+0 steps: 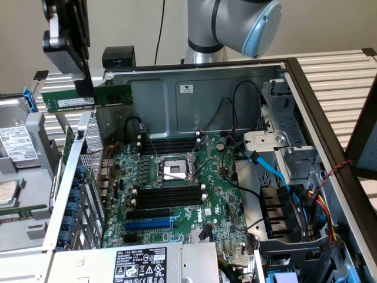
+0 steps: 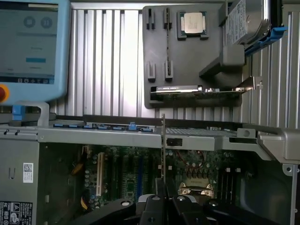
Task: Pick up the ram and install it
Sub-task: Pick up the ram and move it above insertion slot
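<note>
Green and thin, the ram (image 1: 115, 95) is up in the air, pinched by the gripper (image 1: 87, 88). The black fingers press on both flat sides of the stick, near its middle. It lies long and level, with its white sticker showing below the fingers. It hangs high above the motherboard (image 1: 203, 177), off past the board's edge on the exterior view's left, over the rim of the metal case (image 1: 206, 88). It is not touching the board. On the motherboard sits the shiny square socket (image 1: 175, 169), right in the middle. Long black slots (image 1: 171, 194) lie just beside the socket on the near side, and a blue slot (image 1: 147, 224) lies nearer again. The grey robot arm (image 1: 235, 23) stands behind the case, past the motherboard's far side. From the wrist view the ram (image 2: 162, 150) shows edge-on as a thin line coming out of the gripper (image 2: 162, 205), with the motherboard (image 2: 126, 178) down below it. Beyond the case lie a dark tray (image 2: 187, 61) with a square chip (image 2: 192, 22) on it and a blue-framed screen (image 2: 33, 47).
</note>
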Tool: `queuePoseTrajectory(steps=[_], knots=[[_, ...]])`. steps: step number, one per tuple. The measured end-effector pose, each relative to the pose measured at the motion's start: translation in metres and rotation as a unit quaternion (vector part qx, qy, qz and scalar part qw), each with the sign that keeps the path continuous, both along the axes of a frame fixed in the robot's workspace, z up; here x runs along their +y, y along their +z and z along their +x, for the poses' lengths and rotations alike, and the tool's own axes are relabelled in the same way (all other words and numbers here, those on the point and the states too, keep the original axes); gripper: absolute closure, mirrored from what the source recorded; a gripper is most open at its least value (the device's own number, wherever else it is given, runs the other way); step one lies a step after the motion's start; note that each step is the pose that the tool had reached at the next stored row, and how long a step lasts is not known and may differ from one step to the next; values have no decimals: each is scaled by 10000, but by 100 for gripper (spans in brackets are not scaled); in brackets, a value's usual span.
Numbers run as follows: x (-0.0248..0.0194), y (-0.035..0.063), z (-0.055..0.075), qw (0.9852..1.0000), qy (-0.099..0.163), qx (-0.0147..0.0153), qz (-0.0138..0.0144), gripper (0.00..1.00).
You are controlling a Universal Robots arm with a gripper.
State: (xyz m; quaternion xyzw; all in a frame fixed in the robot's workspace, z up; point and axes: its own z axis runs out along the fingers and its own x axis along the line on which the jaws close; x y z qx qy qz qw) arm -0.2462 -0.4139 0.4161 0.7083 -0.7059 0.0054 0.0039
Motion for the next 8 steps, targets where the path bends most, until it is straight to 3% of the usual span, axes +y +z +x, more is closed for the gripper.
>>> queuePoseTrajectory(steps=[8], knots=[[39,0,330,10000,0,-1,0,88]])
